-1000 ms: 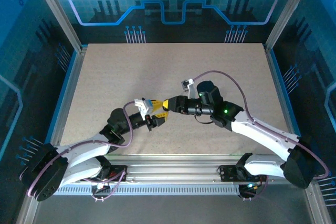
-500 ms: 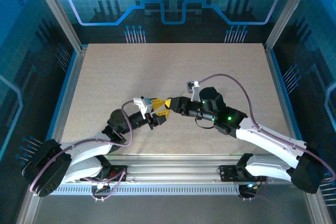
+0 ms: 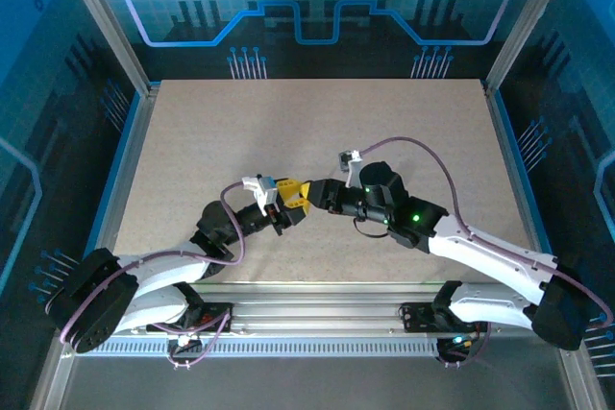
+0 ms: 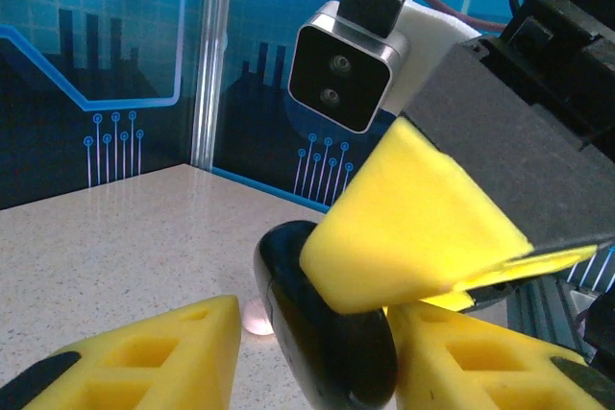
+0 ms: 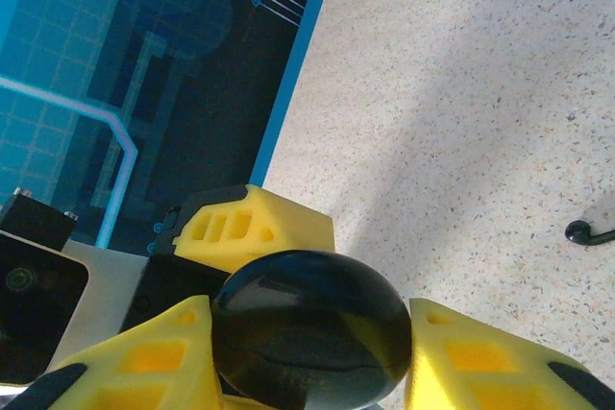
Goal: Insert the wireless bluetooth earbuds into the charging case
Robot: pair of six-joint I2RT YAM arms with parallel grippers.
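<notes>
Mid-table, dark case [image 5: 312, 324] clamped in R fingers [image 3: 307, 191], L fingers [image 3: 290, 203] round it, grip unclear, earbud [image 5: 586, 232] half cut off

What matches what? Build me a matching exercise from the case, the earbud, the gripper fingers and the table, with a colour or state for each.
Things:
1. case
2. earbud
3. fingers
4. table

Colour or state:
A. yellow
B. pale and speckled
C. lying loose on the table
D. glossy black, clamped between fingers

Pairs: 1-D, 2-C, 3-A, 4-B
</notes>
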